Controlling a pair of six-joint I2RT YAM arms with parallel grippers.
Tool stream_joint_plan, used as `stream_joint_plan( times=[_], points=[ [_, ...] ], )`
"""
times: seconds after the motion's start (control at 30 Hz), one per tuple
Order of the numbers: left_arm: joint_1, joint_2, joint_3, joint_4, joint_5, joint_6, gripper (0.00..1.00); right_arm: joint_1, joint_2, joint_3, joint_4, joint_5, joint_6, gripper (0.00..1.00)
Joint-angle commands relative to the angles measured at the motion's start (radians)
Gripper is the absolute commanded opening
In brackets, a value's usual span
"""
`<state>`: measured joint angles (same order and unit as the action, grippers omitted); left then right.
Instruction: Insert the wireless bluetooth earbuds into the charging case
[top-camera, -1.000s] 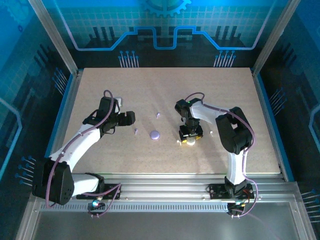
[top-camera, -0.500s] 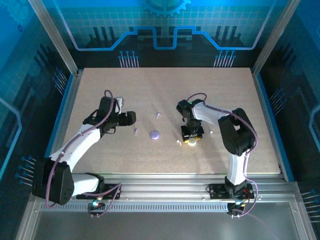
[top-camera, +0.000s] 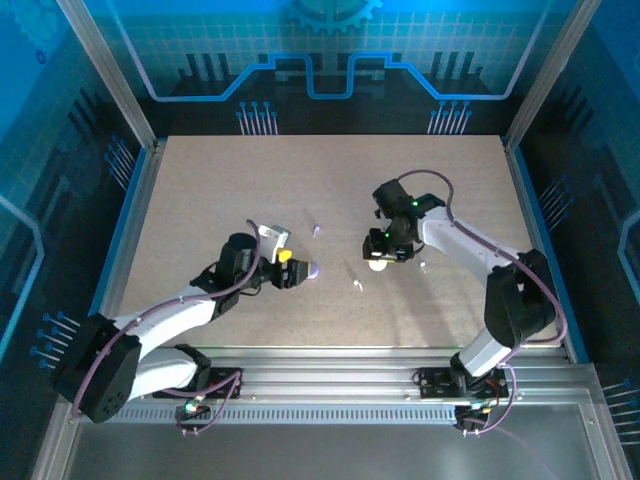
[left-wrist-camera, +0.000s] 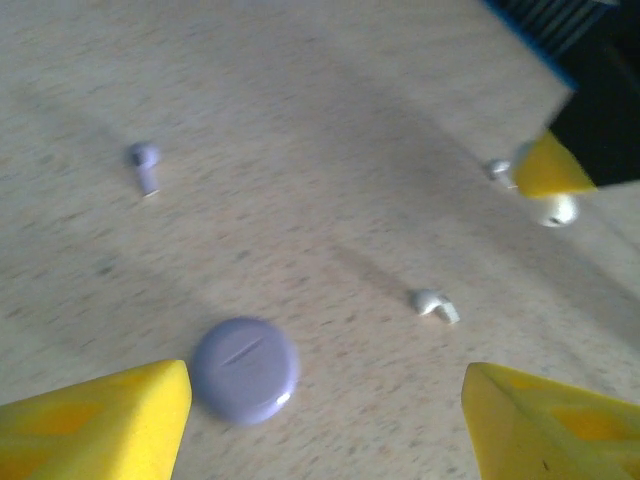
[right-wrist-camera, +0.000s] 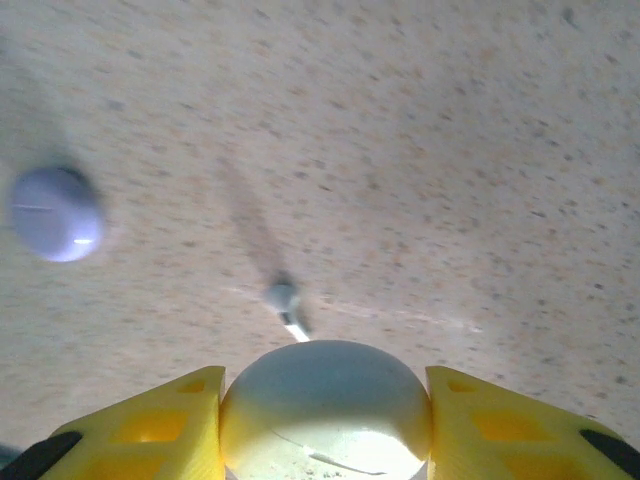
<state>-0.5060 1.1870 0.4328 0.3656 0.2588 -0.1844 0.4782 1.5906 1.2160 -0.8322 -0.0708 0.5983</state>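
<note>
The lilac charging case (left-wrist-camera: 245, 368) lies flat on the table below and ahead of the fingers of my open left gripper (left-wrist-camera: 325, 405), toward the left finger (left-wrist-camera: 100, 420). From above, the left gripper (top-camera: 293, 270) is at the case (top-camera: 309, 270). My right gripper (right-wrist-camera: 325, 400) is shut on a white round case (right-wrist-camera: 325, 405), which hangs over the table (top-camera: 377, 264). A lilac earbud (left-wrist-camera: 145, 165) lies beyond the lilac case. A white earbud (left-wrist-camera: 432, 302) lies between the two grippers, and the right wrist view shows the same earbud (right-wrist-camera: 285, 303) just ahead of the white case.
Another white earbud (top-camera: 422, 265) lies right of the right gripper (top-camera: 381, 256). The speckled tabletop (top-camera: 220, 190) is fenced by metal posts and blue side walls. The right arm's elbow (top-camera: 520, 290) reaches toward the right edge.
My left arm has swung right and nearer, bringing its gripper toward the lilac case. The right gripper has closed on the white case and carried it away from the front edge.
</note>
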Motion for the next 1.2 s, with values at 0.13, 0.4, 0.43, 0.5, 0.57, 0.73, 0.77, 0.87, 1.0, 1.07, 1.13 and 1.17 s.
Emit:
stream_joint_plan(
  times=[0.13,0.4,0.43,0.5,0.57,0.73,0.77,0.87,1.0,1.07,1.13,1.17],
  points=[
    [-0.136,0.125,-0.066,0.479,0.102,0.049,0.72,0.033,-0.141,-0.043,0.199,-0.116,0.145,0.43],
    [-0.195,0.293,-0.053,0.779,0.118,0.006,0.62,0.084,-0.26,-0.125,0.335,-0.129,0.211,0.43],
    [-0.2,0.303,-0.051,0.8,0.109,0.002,0.62,0.089,-0.267,-0.132,0.341,-0.127,0.212,0.43],
    [-0.203,0.318,-0.043,0.827,0.099,-0.018,0.63,0.104,-0.284,-0.151,0.36,-0.123,0.225,0.43],
    [-0.206,0.325,-0.033,0.835,0.1,-0.032,0.64,0.121,-0.298,-0.166,0.373,-0.112,0.233,0.43],
    [-0.209,0.337,-0.021,0.863,0.09,-0.075,0.63,0.151,-0.325,-0.179,0.368,-0.055,0.233,0.43],
    [-0.209,0.344,-0.02,0.881,0.085,-0.09,0.62,0.157,-0.332,-0.184,0.373,-0.045,0.236,0.43],
    [-0.211,0.359,-0.015,0.909,0.064,-0.122,0.6,0.172,-0.35,-0.196,0.389,-0.03,0.245,0.43],
    [-0.214,0.367,-0.011,0.934,0.056,-0.145,0.6,0.188,-0.364,-0.199,0.392,-0.012,0.247,0.43],
    [-0.215,0.364,-0.009,0.939,0.051,-0.148,0.6,0.194,-0.363,-0.197,0.394,-0.011,0.246,0.43],
    [-0.218,0.362,-0.006,0.941,0.055,-0.149,0.61,0.202,-0.362,-0.197,0.393,-0.001,0.247,0.43],
    [-0.218,0.36,-0.007,0.944,0.055,-0.15,0.61,0.207,-0.362,-0.199,0.394,0.004,0.248,0.43]
  ],
)
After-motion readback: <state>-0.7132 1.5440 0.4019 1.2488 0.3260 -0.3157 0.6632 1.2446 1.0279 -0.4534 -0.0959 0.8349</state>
